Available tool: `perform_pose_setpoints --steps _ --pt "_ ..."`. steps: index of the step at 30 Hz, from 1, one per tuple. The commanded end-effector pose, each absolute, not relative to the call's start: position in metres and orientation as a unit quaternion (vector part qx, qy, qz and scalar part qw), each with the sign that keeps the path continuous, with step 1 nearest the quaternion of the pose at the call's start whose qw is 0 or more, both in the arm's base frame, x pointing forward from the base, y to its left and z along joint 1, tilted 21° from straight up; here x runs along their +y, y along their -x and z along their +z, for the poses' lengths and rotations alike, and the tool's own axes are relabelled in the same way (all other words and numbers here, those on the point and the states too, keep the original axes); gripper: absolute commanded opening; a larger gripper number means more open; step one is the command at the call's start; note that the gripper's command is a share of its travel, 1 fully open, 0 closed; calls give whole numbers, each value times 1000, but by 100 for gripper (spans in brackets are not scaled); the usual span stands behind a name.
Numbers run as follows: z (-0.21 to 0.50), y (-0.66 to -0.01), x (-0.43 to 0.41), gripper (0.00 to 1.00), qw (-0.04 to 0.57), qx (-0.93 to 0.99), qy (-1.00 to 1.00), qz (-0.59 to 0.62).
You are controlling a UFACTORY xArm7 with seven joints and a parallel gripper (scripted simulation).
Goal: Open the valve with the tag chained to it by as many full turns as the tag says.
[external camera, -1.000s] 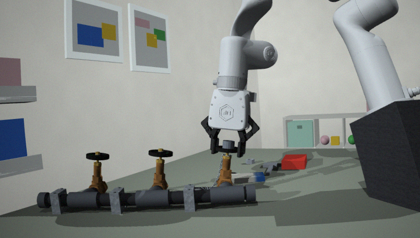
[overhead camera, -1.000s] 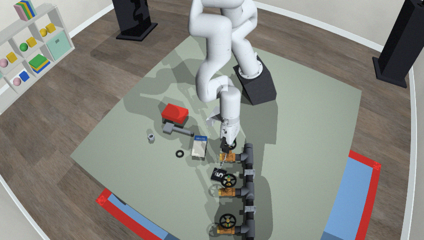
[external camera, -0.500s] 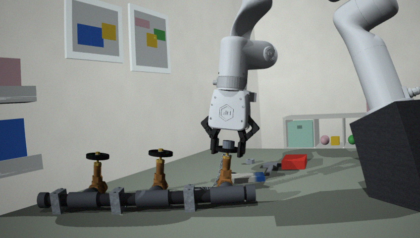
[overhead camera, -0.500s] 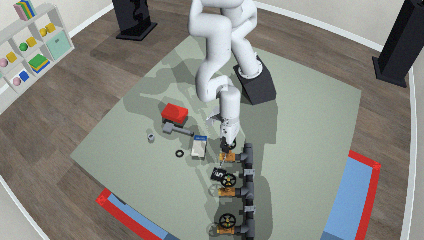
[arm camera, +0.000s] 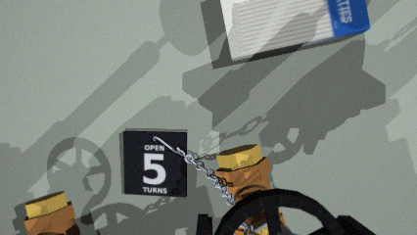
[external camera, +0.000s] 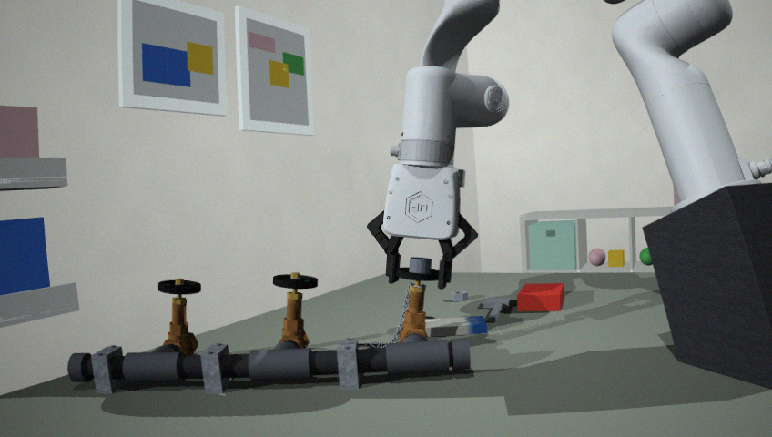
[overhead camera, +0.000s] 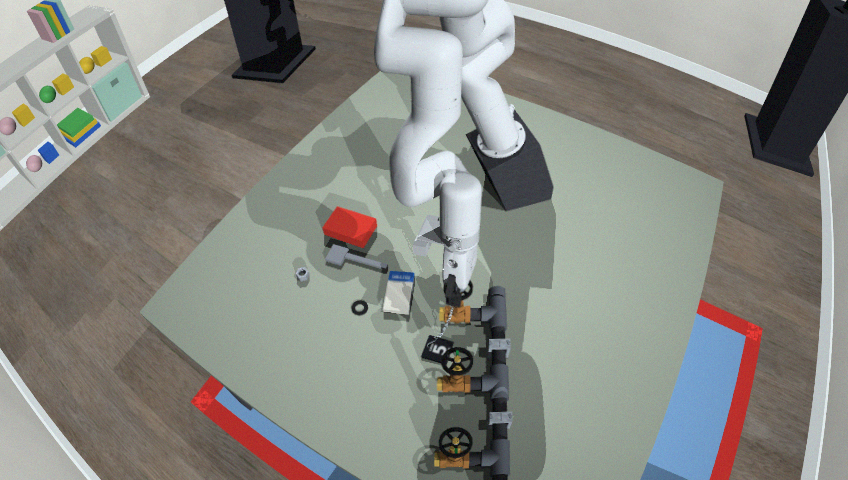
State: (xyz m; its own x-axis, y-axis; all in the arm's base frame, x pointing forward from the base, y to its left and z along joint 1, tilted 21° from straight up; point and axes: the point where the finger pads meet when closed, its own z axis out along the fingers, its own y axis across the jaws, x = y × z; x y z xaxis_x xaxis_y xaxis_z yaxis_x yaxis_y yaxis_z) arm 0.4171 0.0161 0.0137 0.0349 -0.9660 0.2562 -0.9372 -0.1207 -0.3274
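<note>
Three brass valves with black handwheels stand on a dark pipe (external camera: 270,362). The valve nearest the arm's base (overhead camera: 455,313) carries a chain to a black tag (overhead camera: 437,349) that reads "OPEN 5 TURNS" in the wrist view (arm camera: 155,163). My gripper (external camera: 416,273) points straight down over this valve and is shut on its handwheel (external camera: 416,274), one finger on each side of the rim. The rim fills the lower edge of the wrist view (arm camera: 279,211). The middle valve (overhead camera: 457,371) and the far valve (overhead camera: 455,450) stand apart with their handwheels free.
A white and blue box (overhead camera: 399,293) lies just beside the tagged valve. A grey hammer (overhead camera: 354,258), a red block (overhead camera: 349,226), a nut (overhead camera: 304,276) and a black ring (overhead camera: 358,306) lie farther off. The arm's dark base (overhead camera: 511,169) stands behind.
</note>
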Motion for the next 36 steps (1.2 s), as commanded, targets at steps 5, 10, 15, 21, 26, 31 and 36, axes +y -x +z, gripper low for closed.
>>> perform_pose_setpoints --steps 5,10,15,21,26,31,36 --pt "14 -418 17 0 5 554 805 -212" --pt "14 -418 17 0 -16 471 856 -211" --pt "14 -418 17 0 -42 361 908 -209" --pt "14 -418 17 0 -71 231 949 -205" --pt "14 -418 17 0 -91 129 967 -198" --pt "14 -418 17 0 -113 18 975 -190" --pt "14 -418 17 0 -134 -96 970 -179"
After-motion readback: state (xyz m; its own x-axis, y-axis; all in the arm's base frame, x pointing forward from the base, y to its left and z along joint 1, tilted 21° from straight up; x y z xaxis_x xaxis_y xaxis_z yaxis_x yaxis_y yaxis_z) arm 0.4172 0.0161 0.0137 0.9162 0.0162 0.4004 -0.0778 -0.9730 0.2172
